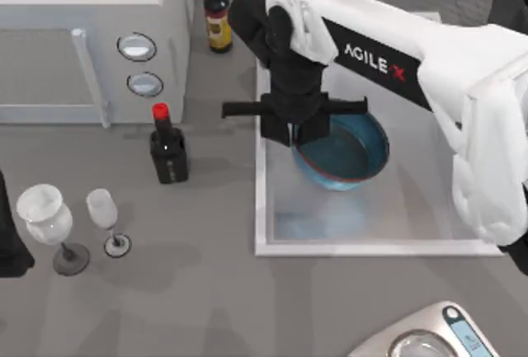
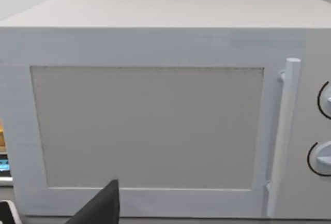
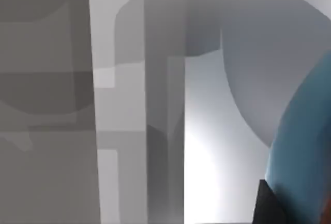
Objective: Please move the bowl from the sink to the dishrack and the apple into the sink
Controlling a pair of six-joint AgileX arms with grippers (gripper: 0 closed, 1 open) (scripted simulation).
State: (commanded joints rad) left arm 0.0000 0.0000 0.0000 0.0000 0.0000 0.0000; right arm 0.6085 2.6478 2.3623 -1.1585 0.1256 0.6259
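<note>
Reaching over the sink (image 1: pixel 266 209) from the right, the right hand (image 1: pixel 294 130) hanging at the left rim of the bowl (image 1: pixel 351 159), covering it; finger spread impossible to tell. Sitting inside the sink, bowl partly hidden.

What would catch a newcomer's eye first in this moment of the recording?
The right arm reaching across the white sink, its right gripper at the far-left rim of the blue bowl inside the basin. To the left stand a white microwave, a dark red-capped bottle and two wine glasses.
</note>
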